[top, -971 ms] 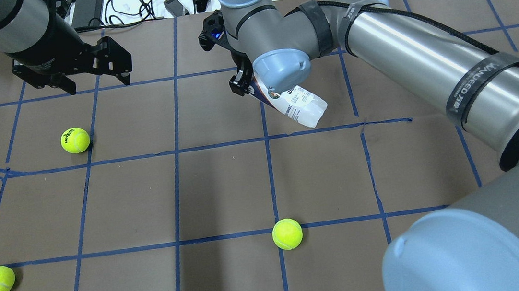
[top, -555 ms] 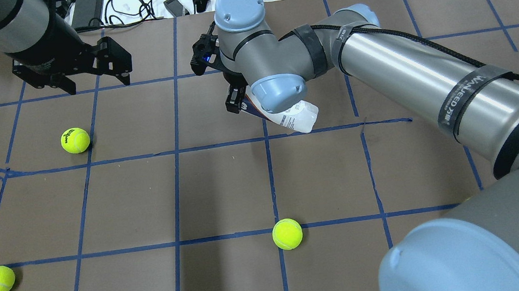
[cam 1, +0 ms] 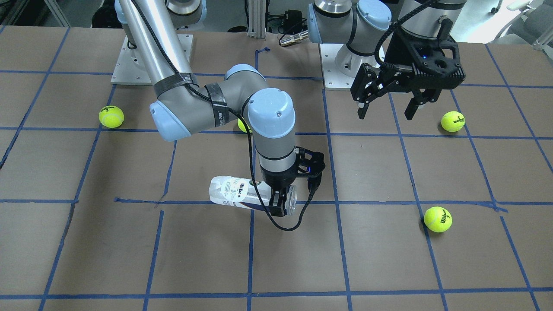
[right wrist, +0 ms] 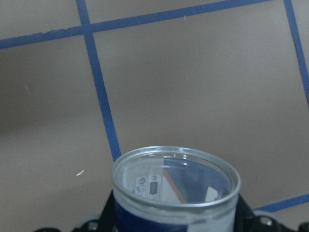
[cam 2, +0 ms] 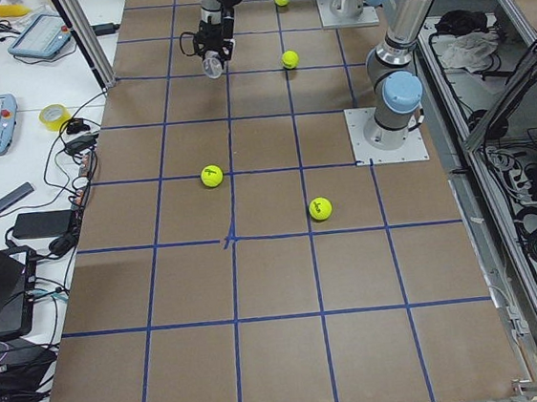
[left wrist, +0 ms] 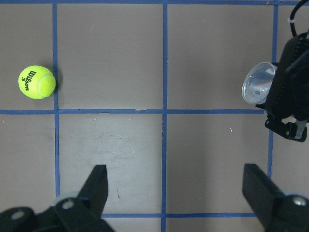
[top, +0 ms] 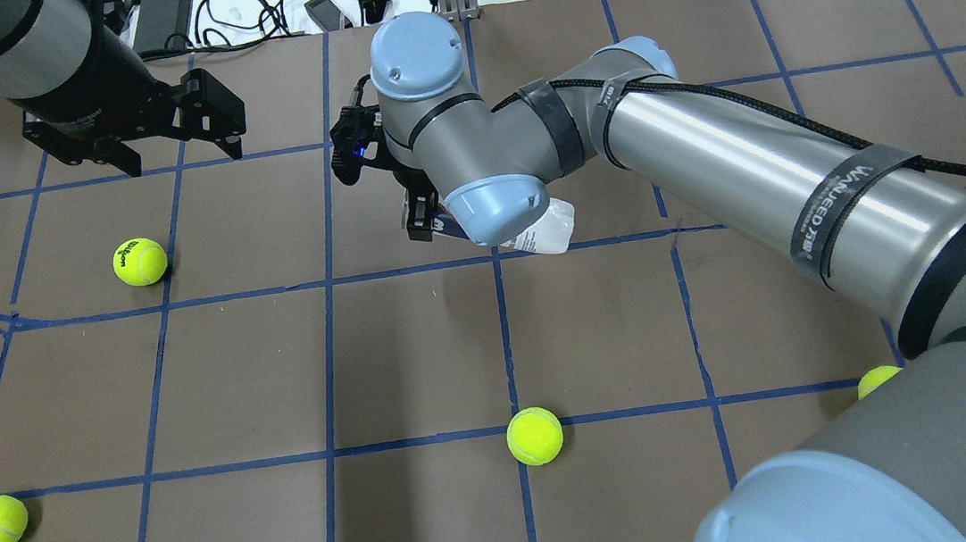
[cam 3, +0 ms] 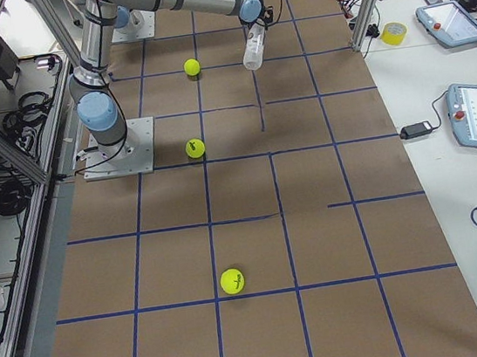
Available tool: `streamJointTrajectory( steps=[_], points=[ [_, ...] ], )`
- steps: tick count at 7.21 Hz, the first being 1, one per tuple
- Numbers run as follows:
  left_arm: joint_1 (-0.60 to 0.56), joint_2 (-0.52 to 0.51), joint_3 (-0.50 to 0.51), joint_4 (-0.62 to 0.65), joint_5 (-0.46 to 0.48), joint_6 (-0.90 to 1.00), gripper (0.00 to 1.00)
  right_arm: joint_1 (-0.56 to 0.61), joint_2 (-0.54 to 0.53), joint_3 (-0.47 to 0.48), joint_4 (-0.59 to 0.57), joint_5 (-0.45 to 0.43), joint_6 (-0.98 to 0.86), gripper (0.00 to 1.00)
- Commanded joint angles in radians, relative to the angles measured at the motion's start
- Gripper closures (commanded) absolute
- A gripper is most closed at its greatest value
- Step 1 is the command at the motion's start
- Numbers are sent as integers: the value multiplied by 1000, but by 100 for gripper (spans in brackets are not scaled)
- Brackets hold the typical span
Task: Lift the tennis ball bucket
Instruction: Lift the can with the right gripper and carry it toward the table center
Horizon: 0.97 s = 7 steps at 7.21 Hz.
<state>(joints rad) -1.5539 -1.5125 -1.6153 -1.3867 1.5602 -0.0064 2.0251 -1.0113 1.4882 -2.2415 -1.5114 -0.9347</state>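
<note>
Right tool (cam 1: 283, 203) clenched on the tennis ball bucket (cam 1: 233, 193) near its mouth — long axis roughly level, closed end toward the robot's right, seemingly clear of the surface (cam 1: 389, 259). Left tool (cam 1: 386, 113) splayed, empty — well apart.

Arms: silver tubes, grey joints, pale-blue caps on right arm (top: 722, 156) and left arm (cam 1: 337, 21).
Cable (top: 791, 124): black, braided, strapped along right arm.
Band (top: 835, 202): black, white lettering.
Grippers: left gripper (cam 1: 385, 114) and right gripper (cam 1: 278, 207) black, blue-lit.
Bases (cam 1: 125, 65): grey bolted plates.
</note>
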Motion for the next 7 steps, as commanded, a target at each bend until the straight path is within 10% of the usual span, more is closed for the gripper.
streamJointTrajectory(
  steps=[1,5,6,7],
  points=[
    [0,0,0,0,0,0,0,30,19,9,-3,0,-68,83],
    [0,0,0,2,0,0,0,50,34,14,-4,19,-227,81],
    [0,-2,0,0,0,-1,0,50,39,11,-16,22,-161,60],
    [0,0,0,0,0,0,0,50,57,11,-59,74,-120,8]
  ],
)
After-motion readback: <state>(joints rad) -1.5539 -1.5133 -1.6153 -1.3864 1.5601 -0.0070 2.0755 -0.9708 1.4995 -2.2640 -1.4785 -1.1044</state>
